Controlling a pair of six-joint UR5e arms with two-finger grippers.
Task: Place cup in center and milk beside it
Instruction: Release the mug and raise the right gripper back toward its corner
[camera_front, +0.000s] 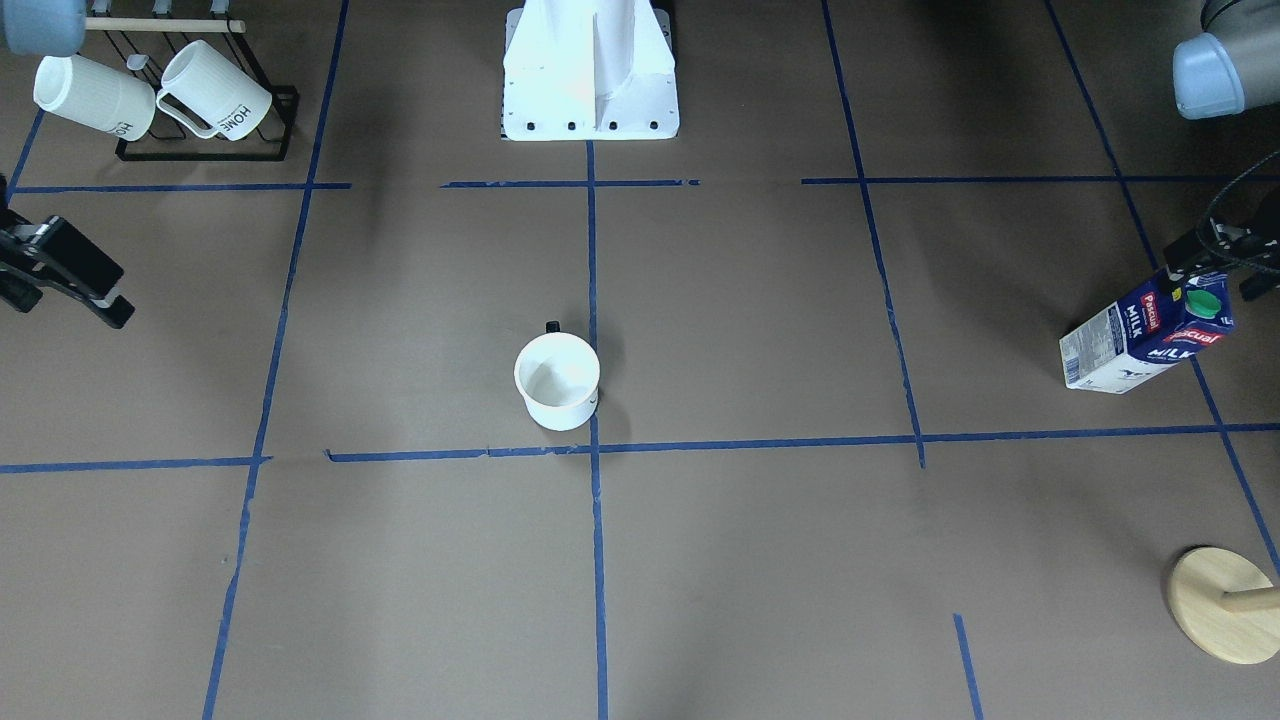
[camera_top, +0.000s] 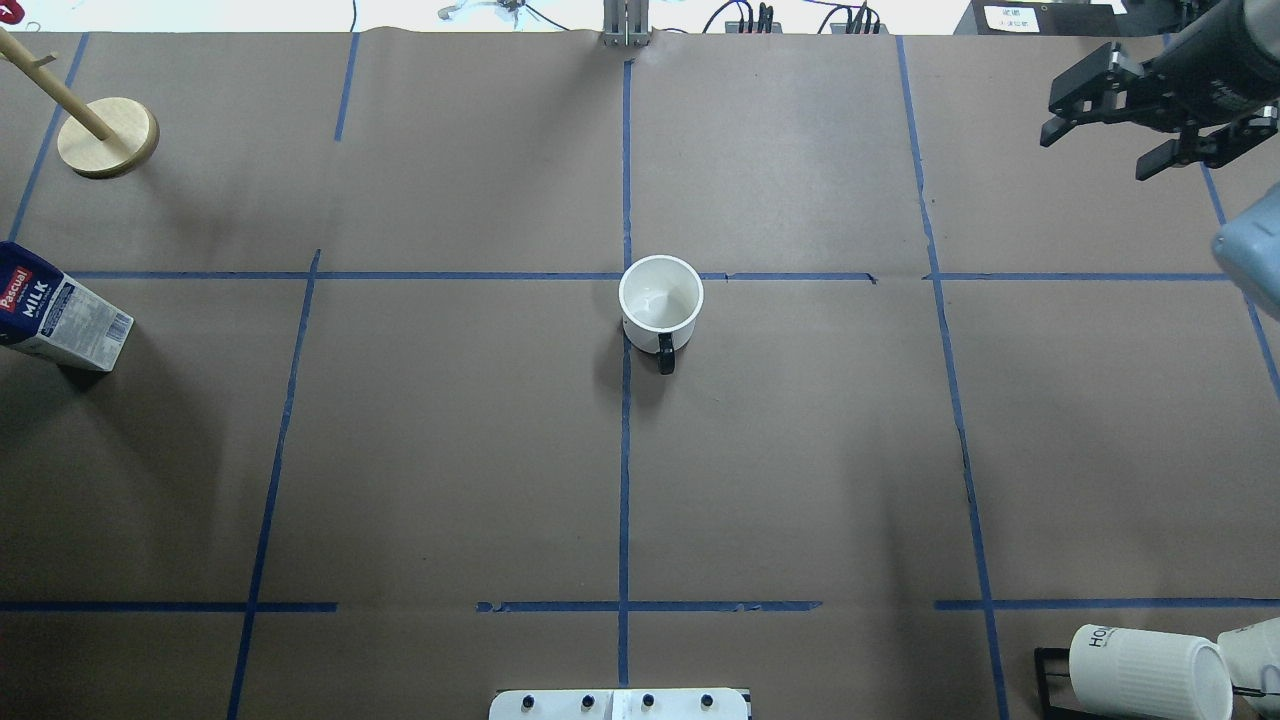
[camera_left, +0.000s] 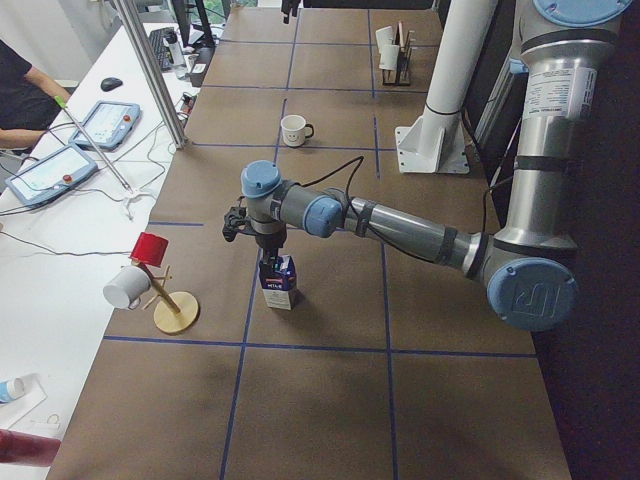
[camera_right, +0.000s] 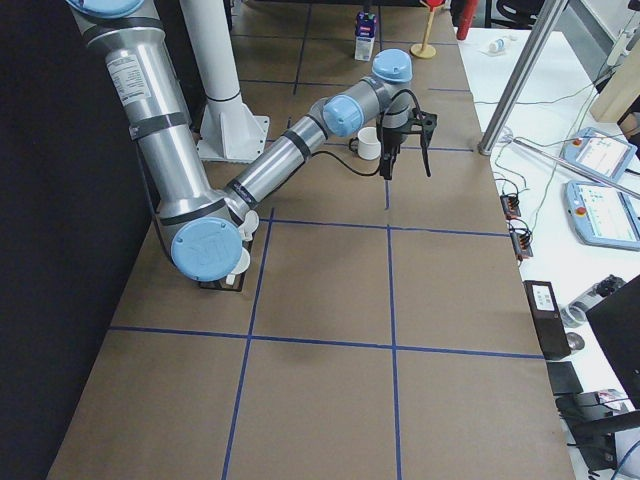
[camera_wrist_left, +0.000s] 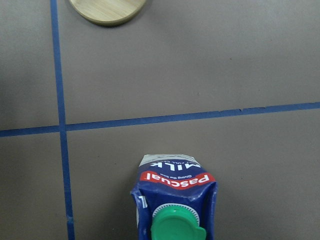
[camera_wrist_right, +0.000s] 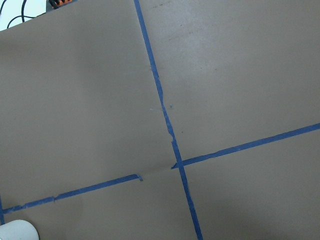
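**Cup's at the cross, milk's way out on my left**

Starting with my left tool (camera_left: 268, 256): it's parked right over the top of the milk (camera_front: 1140, 345), basically at the green cap. My wrist view only shows the carton's top at the bottom edge and no fingers, but the gripper is open and I haven't got it clamped. The carton stands upright on the counter (camera_top: 450, 450). A bit beyond that tool, past one tape line, sits the round base of a wooden peg stand (camera_top: 108, 140).

The cup (camera_top: 660, 300) is well apart from this tool, out toward my right side. It's upright and open-side up, right at the center (camera_front: 594, 448), with its handle turned toward my base.

My right tool (camera_top: 1095, 145) is well apart from the cup on the other side, up over bare counter, with its fingers spread and nothing between them. Back toward my base from it is a black rack (camera_front: 205, 150) with ribbed "HOME" mugs (camera_front: 215, 92).
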